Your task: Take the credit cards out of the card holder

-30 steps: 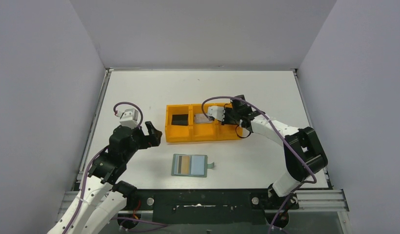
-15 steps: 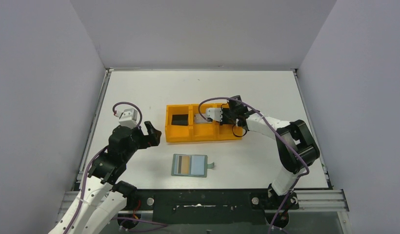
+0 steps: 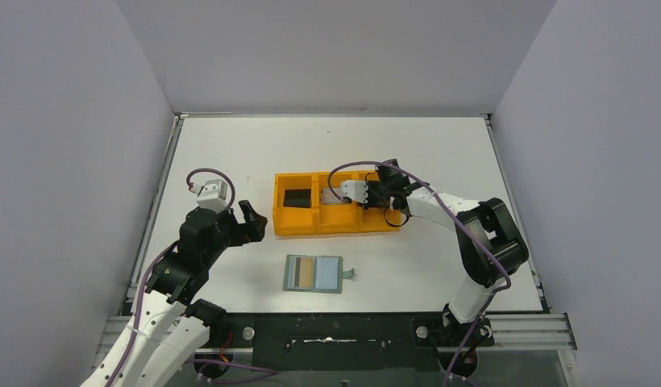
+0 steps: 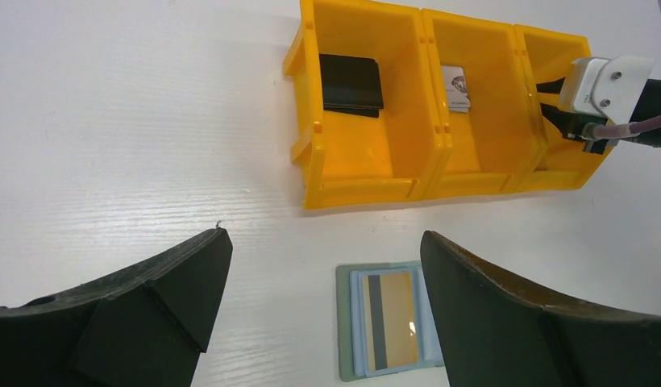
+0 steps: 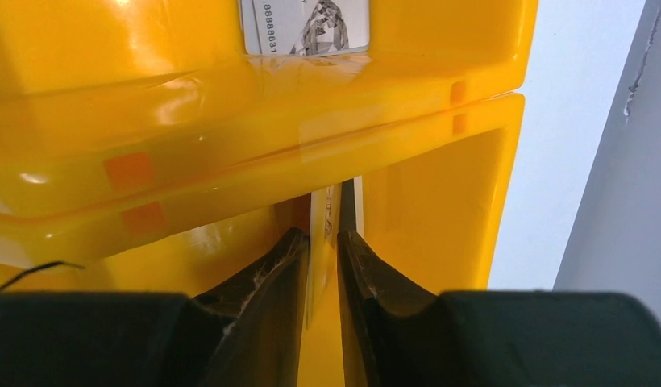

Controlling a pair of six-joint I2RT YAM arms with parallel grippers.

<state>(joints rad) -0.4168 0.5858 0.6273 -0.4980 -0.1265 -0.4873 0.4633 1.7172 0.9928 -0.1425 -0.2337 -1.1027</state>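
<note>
Sunk lower since a second ago, the right gripper [image 5: 323, 242] sits in the orange tray's [image 3: 295, 226] right bin, flanking a thin card [image 5: 322, 211] edge-on; gripped or freed, I cannot tell. At the left of the frame the left gripper [image 3: 253, 219] hangs wide apart. The black card [image 4: 351, 81] and the silver card [image 4: 455, 87] are binned. Lower centre, the open card holder [image 3: 334, 274] has a tan card [image 3: 308, 273] left inside, unobstructed.

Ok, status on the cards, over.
Left gripper open, holding nothing. Right gripper narrow around a card on edge, right bin of orange tray; grip unclear. Tan card still in card holder. Nothing blocking it.
</note>
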